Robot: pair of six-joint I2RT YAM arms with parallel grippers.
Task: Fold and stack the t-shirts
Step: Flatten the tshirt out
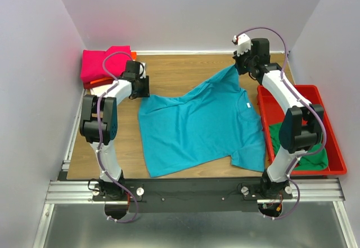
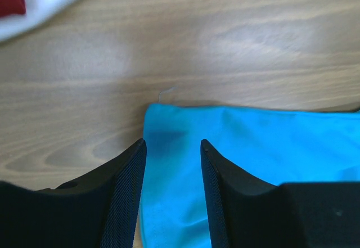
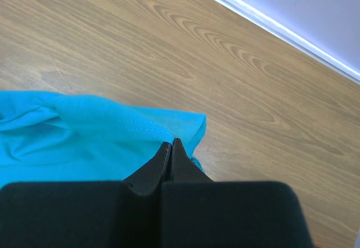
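Bench [image 1: 185,71]: a wood-grain top with pale walls on three sides; both arms are bolted at its 6 o'clock edge.
Teal t-shirt [image 1: 197,124]: spread over the middle of the bench, mostly flat with a few creases. Its body runs from about 8 o'clock up towards 1 o'clock. One corner lies at 10 o'clock, and the far part at 1 o'clock is pulled up off the wood.
Red tray [image 1: 332,141]: at 3 to 4 o'clock on the bench, just beside the teal t-shirt's right edge.
Magenta t-shirt [image 1: 104,62]: folded, on top of a small pile in the 10 o'clock corner; an orange layer [image 1: 95,82] shows beneath it.
Green t-shirt [image 1: 277,135]: crumpled inside the red tray, partly hidden by the right arm.
Left hand [image 2: 171,144]: low over the teal t-shirt's 10 o'clock corner with its fingers apart. The cloth lies flat on the wood in the gap, not pinched.
Right hand [image 3: 170,142]: at 1 o'clock, fingers pressed together on a stitched edge of the teal t-shirt, holding that part up.
Neck label [image 1: 248,106]: small and white, on the teal t-shirt towards 2 o'clock.
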